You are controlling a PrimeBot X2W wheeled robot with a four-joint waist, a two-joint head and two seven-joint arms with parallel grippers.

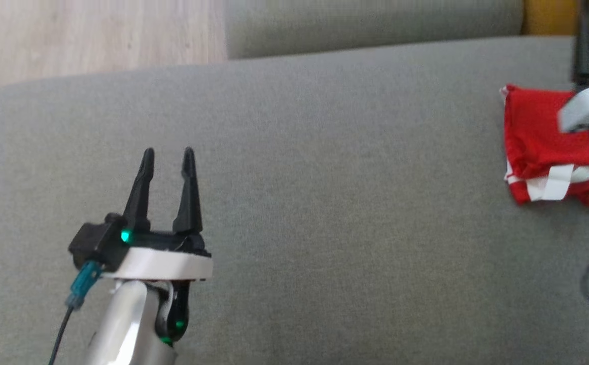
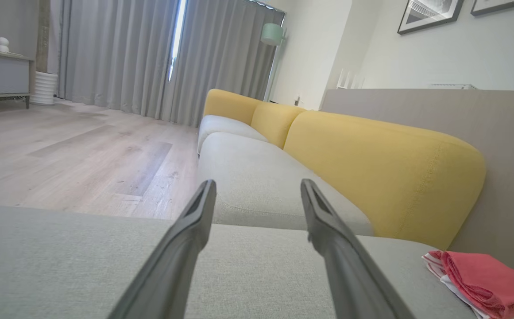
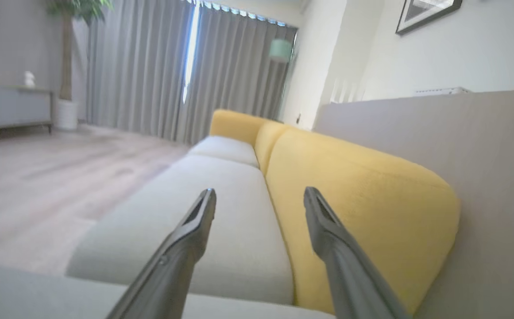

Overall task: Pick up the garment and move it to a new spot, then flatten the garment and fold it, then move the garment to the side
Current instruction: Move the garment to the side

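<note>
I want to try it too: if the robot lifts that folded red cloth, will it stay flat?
Probably not: the red garment looks soft and creased, so it would likely droop and unfold. Thin layers suggest it is light.

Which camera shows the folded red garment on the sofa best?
The head view: it looks down on the garment, folded on the grey cushion, right edge hidden behind the right arm. The left wrist view catches it side-on, cropped at the corner.

- Garment (image 1: 538, 142) on the sofa seat (image 1: 324, 177), far right.
- Left hand (image 1: 168, 150) over the seat, lower left, well apart from the garment.
- Floor (image 1: 71, 35) beyond the seat.
</note>
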